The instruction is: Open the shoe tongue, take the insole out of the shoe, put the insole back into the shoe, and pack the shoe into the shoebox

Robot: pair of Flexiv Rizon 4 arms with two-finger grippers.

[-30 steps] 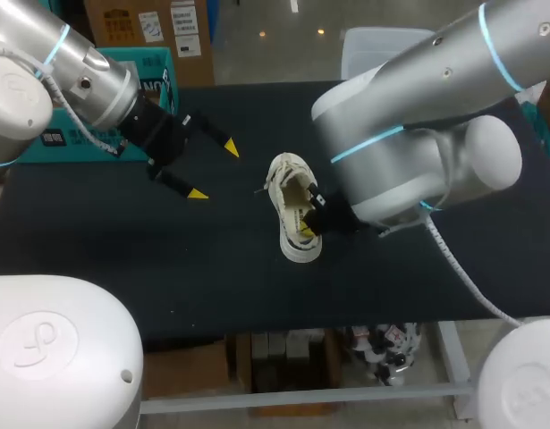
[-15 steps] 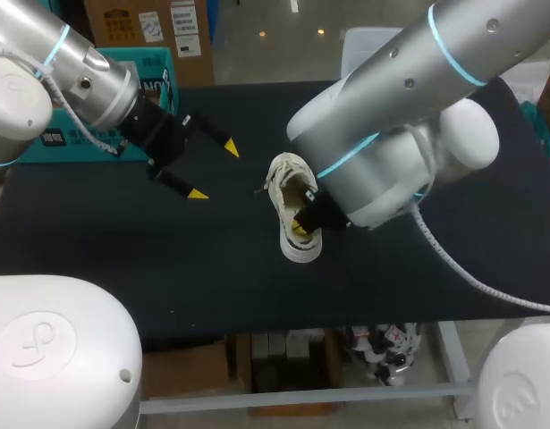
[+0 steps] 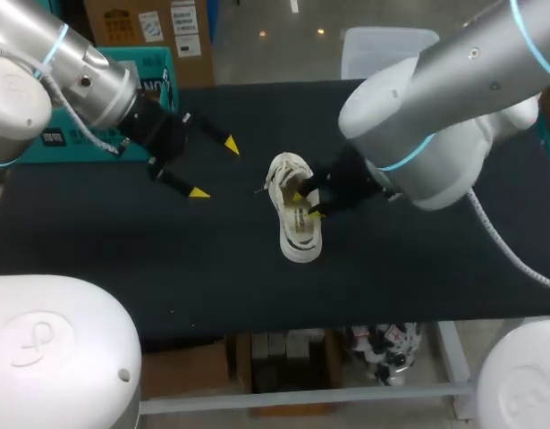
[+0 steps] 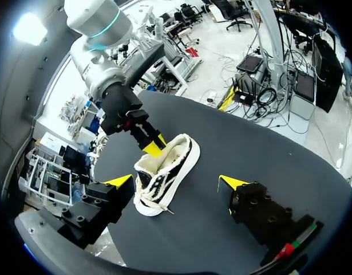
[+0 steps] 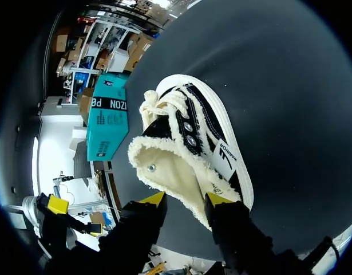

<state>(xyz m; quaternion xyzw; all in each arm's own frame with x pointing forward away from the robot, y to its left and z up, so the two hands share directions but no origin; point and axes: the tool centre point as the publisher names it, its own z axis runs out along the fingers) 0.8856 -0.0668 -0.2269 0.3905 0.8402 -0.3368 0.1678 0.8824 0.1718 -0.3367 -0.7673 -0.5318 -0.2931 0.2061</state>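
1. Shoes: one cream-and-black low sneaker with fleecy lining (image 3: 294,214), at the centre of the head view.
2. Boxes: one teal cardboard shoebox (image 3: 158,67) at the upper left, with white lettering on its side.
3. Grippers: two. My left gripper (image 3: 214,167) hangs left of the sneaker and apart from it, fingers spread wide. My right gripper (image 3: 308,205) sits at the sneaker's opening, coming in from the right. It is not clamped on the collar.
4. Surface: one black table (image 3: 122,241) carries the sneaker.

Black table (image 3: 212,259) w/ shoe (image 3: 300,238)
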